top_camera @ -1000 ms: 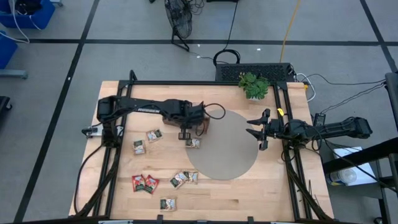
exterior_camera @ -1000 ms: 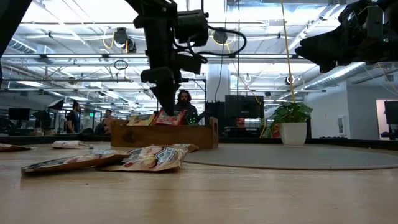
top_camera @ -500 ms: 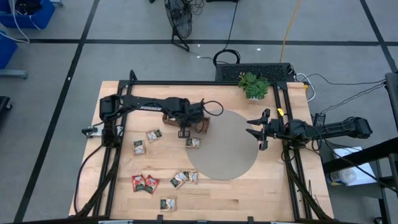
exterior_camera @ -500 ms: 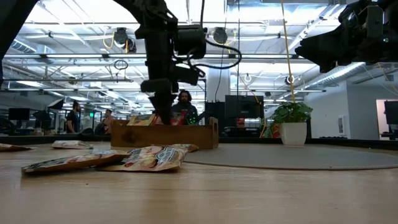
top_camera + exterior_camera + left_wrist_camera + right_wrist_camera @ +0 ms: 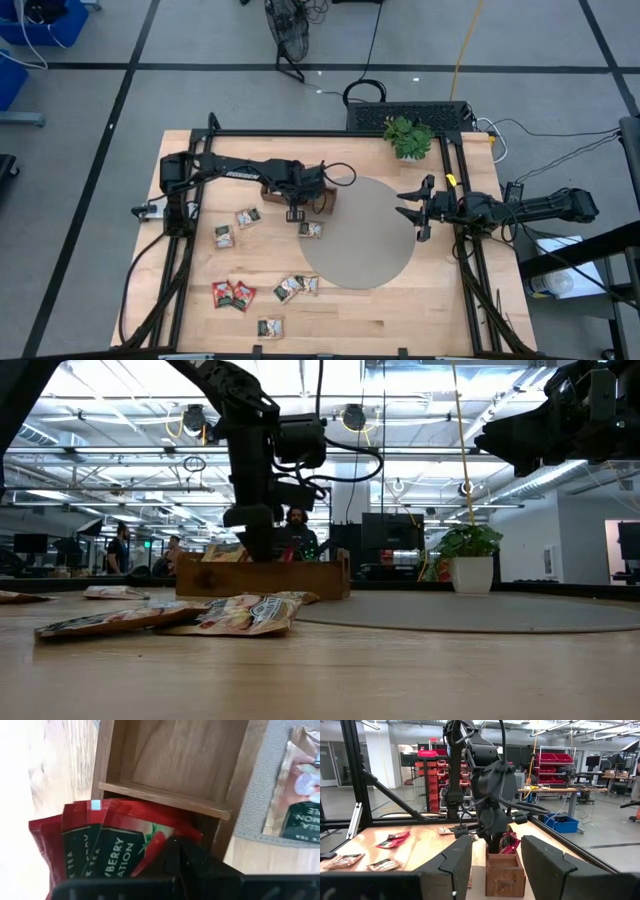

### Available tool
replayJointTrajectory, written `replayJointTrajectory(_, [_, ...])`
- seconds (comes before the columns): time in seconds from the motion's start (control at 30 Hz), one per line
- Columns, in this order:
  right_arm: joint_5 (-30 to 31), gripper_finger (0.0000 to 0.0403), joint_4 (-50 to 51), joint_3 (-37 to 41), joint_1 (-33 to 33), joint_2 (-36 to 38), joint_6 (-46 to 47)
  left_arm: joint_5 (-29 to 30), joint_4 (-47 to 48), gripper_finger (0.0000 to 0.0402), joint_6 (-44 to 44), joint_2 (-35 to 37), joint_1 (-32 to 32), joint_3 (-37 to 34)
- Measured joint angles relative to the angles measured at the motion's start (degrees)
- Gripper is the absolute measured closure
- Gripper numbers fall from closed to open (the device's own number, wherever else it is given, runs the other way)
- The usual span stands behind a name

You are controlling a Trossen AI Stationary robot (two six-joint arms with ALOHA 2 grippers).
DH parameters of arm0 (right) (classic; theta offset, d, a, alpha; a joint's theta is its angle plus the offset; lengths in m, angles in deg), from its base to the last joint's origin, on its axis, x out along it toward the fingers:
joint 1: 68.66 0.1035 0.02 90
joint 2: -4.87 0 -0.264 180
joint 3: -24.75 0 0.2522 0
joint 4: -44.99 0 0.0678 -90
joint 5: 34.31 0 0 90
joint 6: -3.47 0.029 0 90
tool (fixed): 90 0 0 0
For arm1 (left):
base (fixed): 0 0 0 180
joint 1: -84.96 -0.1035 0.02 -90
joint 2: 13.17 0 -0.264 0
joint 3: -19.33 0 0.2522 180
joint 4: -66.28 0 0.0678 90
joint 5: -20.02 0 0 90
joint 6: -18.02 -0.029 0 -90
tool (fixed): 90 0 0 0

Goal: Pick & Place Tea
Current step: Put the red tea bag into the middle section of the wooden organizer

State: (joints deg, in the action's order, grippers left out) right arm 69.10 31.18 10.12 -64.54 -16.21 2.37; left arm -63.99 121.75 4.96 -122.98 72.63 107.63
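- While red sachets are standing upright in a compartment of the wooden tray, the left gripper is pressing down among them with its fingers closed on the nearest red sachet, as the left wrist view is showing.
- One neighbouring compartment of the tray is showing bare wood in the left wrist view.
- Just beside the tray, a single sachet is lying at the edge of the round grey mat.
- Two more sachets are lying on the table to the left of that, near the left arm's frame.
- Nearer the front edge, a pair of red sachets, a small cluster and one lone sachet are lying flat, well apart from the tray.
- Across the mat, the right gripper is hovering at the mat's right edge with its fingers partly open and holding nothing.
- At the table's rear, a potted plant is standing clear of both arms.
- Beyond the table, in the low view, people are appearing in the room.
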Motion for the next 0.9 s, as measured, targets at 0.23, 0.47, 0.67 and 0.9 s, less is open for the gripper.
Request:
replayJointTrajectory(0.23, [0.0, 0.0248, 0.0, 0.0, 0.0, 0.0, 0.0, 4.3, -1.5, 0.0395, -0.4, 0.1, 0.5, -1.4])
replayJointTrajectory(0.47, [0.0, 0.0248, 0.0, 0.0, 0.0, 0.0, 0.0, 10.3, -2.8, 0.0393, -3.2, -0.1, 2.3, -1.5])
replayJointTrajectory(0.67, [0.0, 0.0248, 0.0, 0.0, 0.0, 0.0, 0.0, 10.8, -4.3, 0.0391, -3.8, -0.1, 4.0, -1.5])
replayJointTrajectory(0.9, [0.0, 0.0248, 0.0, 0.0, 0.0, 0.0, 0.0, 10.7, -4.2, 0.0393, -4.8, 1.0, 5.1, -1.5])
